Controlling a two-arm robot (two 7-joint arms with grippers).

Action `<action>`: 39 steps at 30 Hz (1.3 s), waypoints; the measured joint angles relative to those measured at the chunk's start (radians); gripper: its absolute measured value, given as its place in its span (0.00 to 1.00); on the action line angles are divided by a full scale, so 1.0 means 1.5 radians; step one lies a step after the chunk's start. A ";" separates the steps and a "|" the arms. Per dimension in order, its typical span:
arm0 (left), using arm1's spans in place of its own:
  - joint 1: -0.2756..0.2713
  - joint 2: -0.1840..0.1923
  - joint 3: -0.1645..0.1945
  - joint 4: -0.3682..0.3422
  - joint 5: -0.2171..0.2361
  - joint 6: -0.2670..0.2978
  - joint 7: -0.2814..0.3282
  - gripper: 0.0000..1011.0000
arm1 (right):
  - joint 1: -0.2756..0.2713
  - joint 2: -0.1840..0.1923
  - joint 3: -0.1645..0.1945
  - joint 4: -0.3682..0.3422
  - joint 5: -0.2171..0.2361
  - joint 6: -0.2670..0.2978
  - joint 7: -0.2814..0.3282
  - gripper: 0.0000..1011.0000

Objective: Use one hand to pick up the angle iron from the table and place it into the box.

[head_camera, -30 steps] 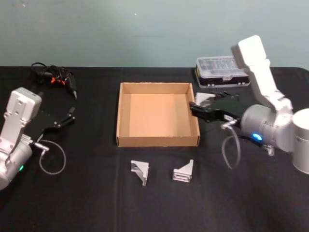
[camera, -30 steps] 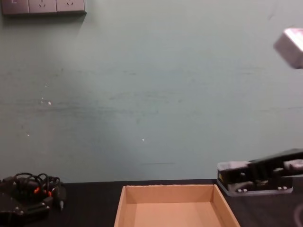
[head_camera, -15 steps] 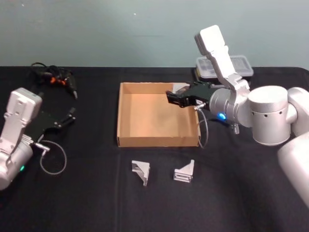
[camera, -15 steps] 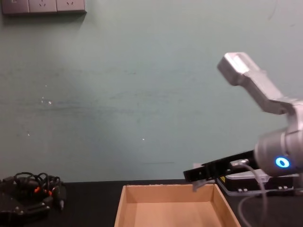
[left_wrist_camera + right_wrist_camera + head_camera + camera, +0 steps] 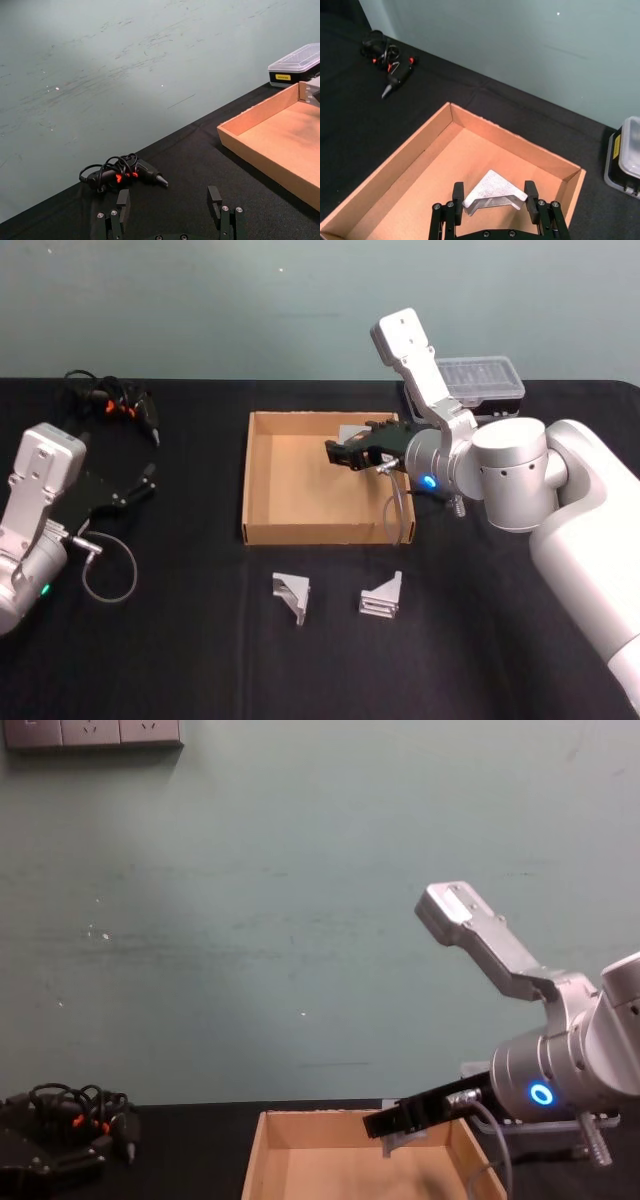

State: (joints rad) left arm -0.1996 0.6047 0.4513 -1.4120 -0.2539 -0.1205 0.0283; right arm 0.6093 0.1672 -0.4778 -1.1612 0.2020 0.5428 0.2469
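Right gripper point(image 5: 338, 452) pinches the angle iron point(image 5: 495, 196) above the box point(image 5: 325, 532), inside its walls; dropped here, it should land in the box. Left gripper point(image 5: 168, 196) idles, jaws spread.

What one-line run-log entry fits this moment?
right gripper: shut on angle iron, over box | left gripper: open, parked left of box | loose brackets: two on table

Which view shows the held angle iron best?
Right wrist view: the angle iron sits whole in the right claw, over the box. Head view shows a grey sliver behind the claw; chest view, a small bit under its tip; left wrist view, unclear.
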 joint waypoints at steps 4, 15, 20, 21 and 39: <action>0.000 0.000 0.000 0.000 0.000 0.000 0.000 1.00 | 0.006 -0.008 -0.001 0.020 -0.007 0.001 0.005 0.73; 0.000 0.000 0.000 0.000 0.000 0.000 0.000 1.00 | 0.022 -0.027 0.006 0.061 -0.018 0.001 0.009 0.73; 0.000 0.000 0.000 0.000 0.000 0.000 0.000 1.00 | 0.022 -0.026 0.005 0.059 -0.018 0.001 0.009 0.73; 0.000 0.000 0.000 0.000 0.000 0.000 0.000 1.00 | 0.022 -0.026 0.005 0.058 -0.018 0.001 0.009 0.74; 0.000 0.000 0.000 0.000 0.000 0.000 0.000 1.00 | 0.020 -0.024 0.004 0.055 -0.016 0.001 0.009 0.99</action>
State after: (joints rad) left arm -0.1995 0.6047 0.4514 -1.4120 -0.2539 -0.1205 0.0283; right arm 0.6386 0.1307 -0.4711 -1.0791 0.1779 0.5439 0.2604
